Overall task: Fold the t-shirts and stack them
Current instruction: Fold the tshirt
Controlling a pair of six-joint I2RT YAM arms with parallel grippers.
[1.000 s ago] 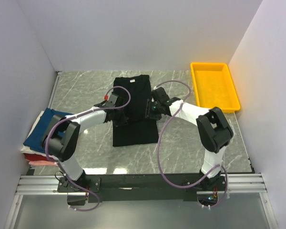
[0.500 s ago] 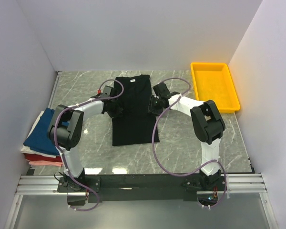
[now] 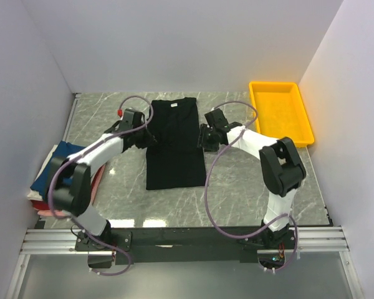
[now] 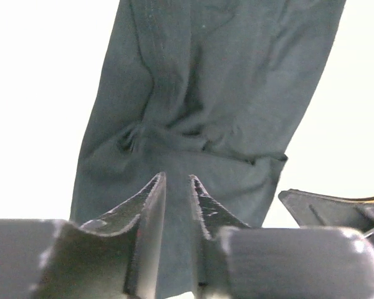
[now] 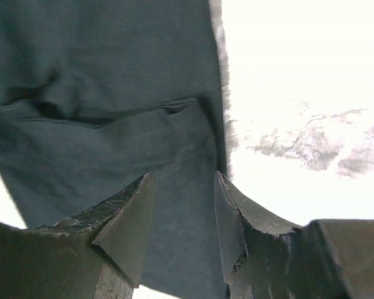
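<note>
Black t-shirt (image 3: 174, 146) flat, long axis near–far, collar (image 3: 172, 103) far.

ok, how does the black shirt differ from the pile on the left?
The black t-shirt lies mid-table as one long strip, sleeves folded in; the pile at the left edge is short folded shirts stacked up. The black t-shirt has the left gripper and right gripper at its sides; none is at the pile. The pile mixes navy, red and pink; the t-shirt is all black. Both lie flat.
</note>
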